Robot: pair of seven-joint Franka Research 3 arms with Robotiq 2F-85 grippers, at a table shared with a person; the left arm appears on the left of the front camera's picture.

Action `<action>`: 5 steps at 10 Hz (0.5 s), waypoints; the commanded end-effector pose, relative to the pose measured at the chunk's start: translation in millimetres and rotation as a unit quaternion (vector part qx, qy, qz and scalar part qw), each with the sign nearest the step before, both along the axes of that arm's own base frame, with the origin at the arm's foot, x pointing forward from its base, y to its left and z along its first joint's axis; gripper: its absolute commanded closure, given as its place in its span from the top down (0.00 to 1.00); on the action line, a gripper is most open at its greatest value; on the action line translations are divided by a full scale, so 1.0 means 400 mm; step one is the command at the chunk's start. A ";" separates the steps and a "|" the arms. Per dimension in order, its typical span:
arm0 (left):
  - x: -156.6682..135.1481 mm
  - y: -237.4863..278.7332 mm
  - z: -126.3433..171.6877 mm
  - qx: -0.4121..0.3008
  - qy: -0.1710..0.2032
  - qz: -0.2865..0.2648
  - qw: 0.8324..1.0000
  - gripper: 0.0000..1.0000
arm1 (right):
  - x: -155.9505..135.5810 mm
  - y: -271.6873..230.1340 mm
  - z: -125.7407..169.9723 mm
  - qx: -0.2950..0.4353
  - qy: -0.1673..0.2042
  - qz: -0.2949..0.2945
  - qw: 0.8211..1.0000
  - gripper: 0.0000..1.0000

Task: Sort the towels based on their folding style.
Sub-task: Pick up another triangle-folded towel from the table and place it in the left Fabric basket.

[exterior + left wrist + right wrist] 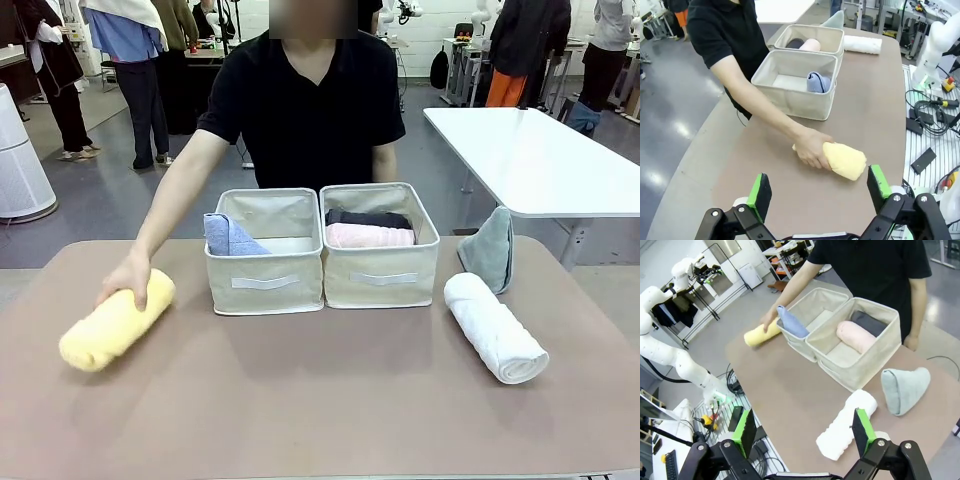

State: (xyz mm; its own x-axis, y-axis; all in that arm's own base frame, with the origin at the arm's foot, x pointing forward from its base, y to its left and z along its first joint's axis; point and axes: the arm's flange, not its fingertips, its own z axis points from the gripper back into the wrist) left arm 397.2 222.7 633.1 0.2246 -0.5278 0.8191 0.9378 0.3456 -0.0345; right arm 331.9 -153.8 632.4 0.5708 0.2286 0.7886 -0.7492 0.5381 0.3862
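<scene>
At table's L end, person's hand (128,280) rests on yellow roll (117,322). White roll (495,327) and grey-teal cone (489,250) lie R of bins (264,262), unsorted. L gripper (819,189) and R gripper (805,429): jaws spread, empty. Risk: L gripper reaching for yellow roll now could hit the hand. Cone may unfold if pinched.

No legible text, labels, brands or numbers on anything here.

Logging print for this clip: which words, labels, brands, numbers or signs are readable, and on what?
None readable.
The white strips on the left beige fabric bin and the right beige fabric bin are blank.
Background items are too small to read.
</scene>
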 end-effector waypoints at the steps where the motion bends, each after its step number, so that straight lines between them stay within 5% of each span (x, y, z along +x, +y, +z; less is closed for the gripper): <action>1: 0.014 0.007 -0.004 0.001 0.006 -0.001 1.000 1.00 | 0.002 0.004 -0.001 0.013 -0.004 0.005 1.000 1.00; 5: 0.014 0.007 -0.004 0.001 0.006 -0.001 1.000 1.00 | 0.000 0.000 0.000 0.000 0.000 0.000 1.000 1.00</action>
State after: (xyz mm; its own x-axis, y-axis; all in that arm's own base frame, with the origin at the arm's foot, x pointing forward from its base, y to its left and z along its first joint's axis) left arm 403.7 224.7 628.1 0.2360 -0.5288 0.8153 0.9370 0.3463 -0.0465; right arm 331.6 -154.4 632.4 0.5712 0.2277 0.7886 -0.7482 0.5395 0.3862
